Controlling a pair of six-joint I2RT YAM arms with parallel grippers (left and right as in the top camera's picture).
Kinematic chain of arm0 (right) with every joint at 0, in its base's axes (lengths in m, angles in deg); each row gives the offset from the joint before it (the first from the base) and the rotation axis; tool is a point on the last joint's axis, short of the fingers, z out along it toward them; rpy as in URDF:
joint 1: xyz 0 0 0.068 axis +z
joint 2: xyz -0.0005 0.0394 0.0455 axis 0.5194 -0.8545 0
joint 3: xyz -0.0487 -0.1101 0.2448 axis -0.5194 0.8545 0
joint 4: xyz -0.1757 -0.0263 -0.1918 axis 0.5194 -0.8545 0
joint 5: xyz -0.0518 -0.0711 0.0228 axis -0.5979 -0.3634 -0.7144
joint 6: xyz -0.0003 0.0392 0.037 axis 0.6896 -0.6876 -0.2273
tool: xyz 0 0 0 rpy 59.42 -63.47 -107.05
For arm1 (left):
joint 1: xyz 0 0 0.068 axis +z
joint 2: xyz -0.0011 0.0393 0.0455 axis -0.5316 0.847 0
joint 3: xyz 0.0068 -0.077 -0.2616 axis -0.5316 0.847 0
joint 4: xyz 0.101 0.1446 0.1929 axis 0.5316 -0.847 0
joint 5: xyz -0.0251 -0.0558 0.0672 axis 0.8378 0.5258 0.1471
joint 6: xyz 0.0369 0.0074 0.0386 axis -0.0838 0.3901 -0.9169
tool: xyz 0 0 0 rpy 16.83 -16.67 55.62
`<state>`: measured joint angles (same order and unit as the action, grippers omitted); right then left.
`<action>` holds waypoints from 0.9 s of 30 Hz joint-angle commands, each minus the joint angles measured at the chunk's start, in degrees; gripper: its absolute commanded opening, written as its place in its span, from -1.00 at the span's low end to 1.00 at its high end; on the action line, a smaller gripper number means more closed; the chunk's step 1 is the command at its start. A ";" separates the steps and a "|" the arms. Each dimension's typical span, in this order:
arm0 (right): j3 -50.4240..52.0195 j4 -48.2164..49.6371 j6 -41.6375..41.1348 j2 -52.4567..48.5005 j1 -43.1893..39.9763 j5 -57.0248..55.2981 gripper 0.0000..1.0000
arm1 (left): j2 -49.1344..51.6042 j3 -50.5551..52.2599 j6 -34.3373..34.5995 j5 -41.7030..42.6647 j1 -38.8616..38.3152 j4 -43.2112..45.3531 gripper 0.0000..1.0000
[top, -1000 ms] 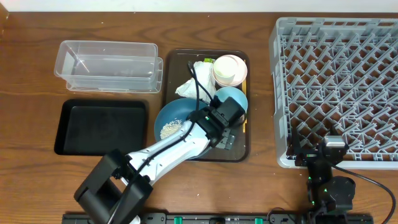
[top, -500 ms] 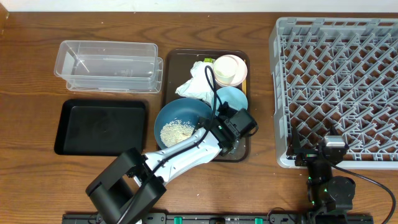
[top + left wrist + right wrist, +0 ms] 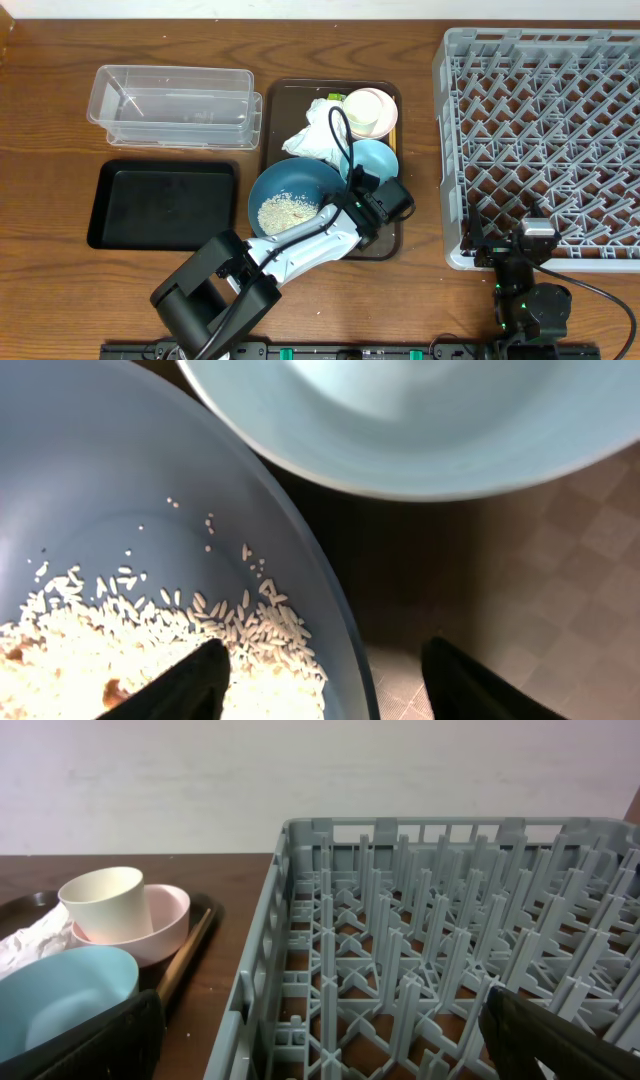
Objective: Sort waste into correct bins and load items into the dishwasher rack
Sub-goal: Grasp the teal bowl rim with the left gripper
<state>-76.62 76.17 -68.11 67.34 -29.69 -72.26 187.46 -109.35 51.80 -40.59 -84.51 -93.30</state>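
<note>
The large dark blue bowl (image 3: 285,190) holds loose white rice (image 3: 283,211) on the brown serving tray. My left gripper (image 3: 362,208) is open at the bowl's right rim. In the left wrist view the gripper (image 3: 325,660) straddles that rim (image 3: 300,575): one finger is over the rice (image 3: 150,650) and the other is outside over the tray. The small light blue bowl (image 3: 373,160) lies just beyond. A crumpled napkin (image 3: 316,136) and a pinkish-white cup (image 3: 368,112) sit behind. My right gripper (image 3: 320,1040) is open and empty at the near edge of the grey dishwasher rack (image 3: 545,140).
The clear container (image 3: 170,105) stands at the back left, with the black tray (image 3: 165,205) in front of it. The brown serving tray (image 3: 385,240) lies between them and the rack. A wooden stick (image 3: 185,955) lies along that tray's right edge.
My left gripper has barely moved and is still at the dark blue bowl's right rim. The right arm has not moved.
</note>
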 commanded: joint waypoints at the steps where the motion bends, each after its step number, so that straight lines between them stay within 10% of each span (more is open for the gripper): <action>1: 0.09 -0.15 0.83 0.42 -0.79 0.17 0.99 | 0.15 -1.55 0.94 -1.51 0.02 0.04 0.22; 27: 0.09 -0.15 0.85 0.35 -0.79 0.17 0.98 | -1.53 -1.60 0.90 -1.68 -0.09 0.04 -0.43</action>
<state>-76.62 76.19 -68.11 67.34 -29.69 -72.26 187.44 -109.35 52.83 -40.87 -84.51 -93.30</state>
